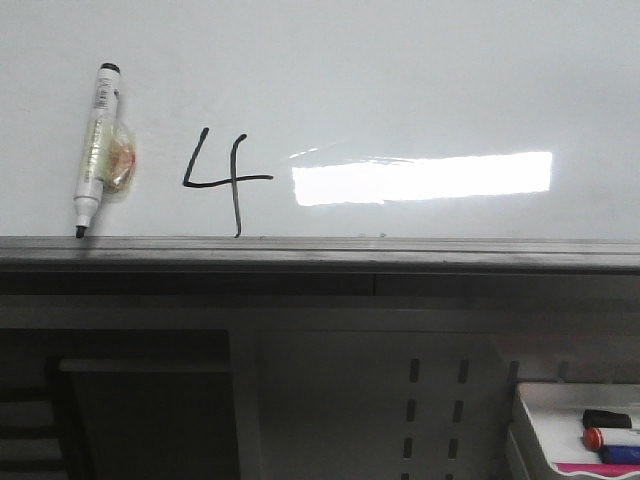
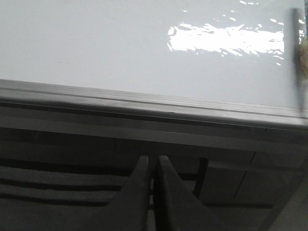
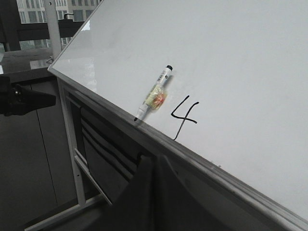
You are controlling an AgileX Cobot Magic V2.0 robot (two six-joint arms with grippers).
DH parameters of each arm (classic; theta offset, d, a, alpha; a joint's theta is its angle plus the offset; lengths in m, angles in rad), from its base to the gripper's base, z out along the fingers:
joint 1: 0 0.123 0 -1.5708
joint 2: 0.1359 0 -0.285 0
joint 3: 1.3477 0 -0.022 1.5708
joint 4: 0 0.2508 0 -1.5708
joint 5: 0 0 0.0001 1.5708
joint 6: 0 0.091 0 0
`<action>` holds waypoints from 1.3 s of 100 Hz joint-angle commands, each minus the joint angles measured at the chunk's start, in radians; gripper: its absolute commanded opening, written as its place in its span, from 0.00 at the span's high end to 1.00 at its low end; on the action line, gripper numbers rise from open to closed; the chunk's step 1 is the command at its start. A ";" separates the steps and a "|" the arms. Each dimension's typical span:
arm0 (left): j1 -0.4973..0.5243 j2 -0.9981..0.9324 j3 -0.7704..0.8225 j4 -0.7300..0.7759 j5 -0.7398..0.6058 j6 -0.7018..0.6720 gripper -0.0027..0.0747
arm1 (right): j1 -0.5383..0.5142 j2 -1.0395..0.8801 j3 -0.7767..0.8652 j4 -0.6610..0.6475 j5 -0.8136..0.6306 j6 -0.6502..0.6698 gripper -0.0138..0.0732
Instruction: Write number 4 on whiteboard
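Note:
A thin black number 4 [image 1: 225, 178] stands on the whiteboard [image 1: 420, 80], its stem reaching the grey ledge [image 1: 320, 252]. It also shows in the right wrist view [image 3: 184, 115]. A white marker [image 1: 97, 145] with a black cap leans on the board left of the 4, tip down on the ledge, with a yellowish wad stuck to it; the right wrist view shows the marker [image 3: 154, 94] too. My left gripper [image 2: 153, 161] is shut and empty below the ledge. My right gripper [image 3: 158, 161] is shut and empty, below the ledge. Neither gripper shows in the front view.
A small white tray [image 1: 540, 410] holding black, red and blue markers sits at the lower right under the ledge. A bright glare [image 1: 420, 178] lies right of the 4. The board's stand frame [image 3: 72, 159] and dark panels lie below the board.

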 commanded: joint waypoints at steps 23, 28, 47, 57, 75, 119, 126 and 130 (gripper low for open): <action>0.000 -0.024 0.034 0.000 -0.041 -0.001 0.99 | -0.008 0.006 -0.027 -0.004 -0.092 -0.002 0.90; 0.000 -0.024 0.034 0.000 -0.041 -0.001 0.99 | -0.008 0.006 -0.027 -0.011 -0.101 -0.002 0.90; 0.000 -0.024 0.034 0.000 -0.041 -0.001 0.99 | -0.040 0.006 -0.027 -0.222 -0.139 0.212 0.90; 0.000 -0.024 0.034 0.000 -0.041 -0.001 0.99 | -0.116 0.006 -0.027 -0.263 -0.143 0.272 0.90; 0.000 -0.024 0.034 0.000 -0.041 -0.001 0.99 | -0.340 0.006 -0.027 -0.265 -0.143 0.272 0.90; 0.000 -0.024 0.034 0.000 -0.041 -0.001 0.99 | -0.852 0.004 0.037 -0.265 -0.112 0.272 0.90; 0.000 -0.024 0.034 0.000 -0.041 -0.001 0.99 | -0.863 -0.002 0.080 -0.265 -0.112 0.272 0.90; 0.000 -0.024 0.034 0.000 -0.041 -0.001 0.99 | -0.867 -0.011 0.110 -0.265 -0.112 0.272 0.90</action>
